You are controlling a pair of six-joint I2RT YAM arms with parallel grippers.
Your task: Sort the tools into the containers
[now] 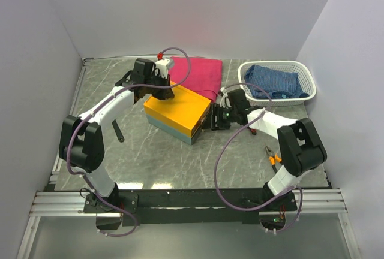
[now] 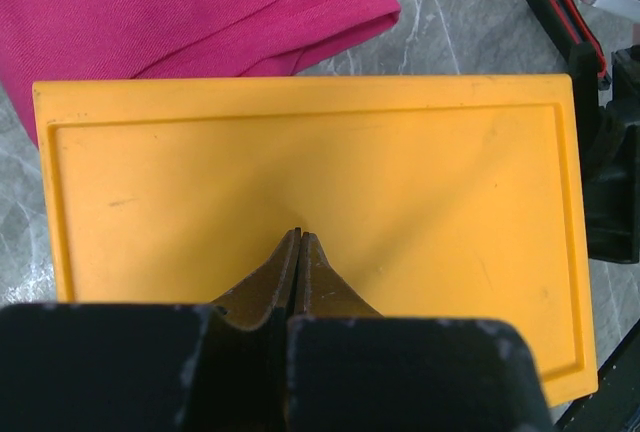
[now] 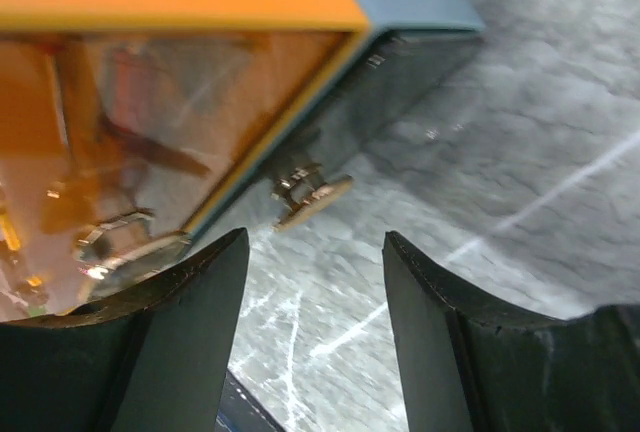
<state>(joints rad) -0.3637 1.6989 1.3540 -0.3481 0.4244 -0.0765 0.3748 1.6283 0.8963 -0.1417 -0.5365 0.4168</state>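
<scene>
- While the right gripper (image 3: 315,287) stands with its jaws parted and nothing between them, a small metal knob (image 3: 310,192) sits straight ahead of the gap. It is just past the fingertips, low on the rectangular box with the orange-yellow lid and pale teal base (image 1: 177,108). I judge that the coming move depends on this line-up.
- That box lies mid-way across the grey marbled table (image 1: 156,157), with its long axis slanting from far left to near right. The right gripper faces its right-hand short end, so that arm is much the nearer to the knob.
- The left gripper (image 2: 300,237) is clenched on nothing. Its tips are over the middle of the lid and seem to press on it, though I cannot tell if they actually touch.
- Tools lie outside both containers:
  - small orange-handled pliers (image 1: 273,158) near the right arm's base;
  - a thin dark tool (image 1: 118,133) left of the box;
  - a red-and-black utility knife just beyond the box's right end.
- The white slotted plastic basket (image 1: 273,63) stands at the far right, holding a blue cloth (image 1: 273,82).
- Hard to make out:
  - what lies behind the box's clear side panel (image 3: 150,122), which is blurred and full of reflections;
  - whether the knob is part of the box at all;
  - the red-and-black utility knife, which is cut off at the frame edge.
</scene>
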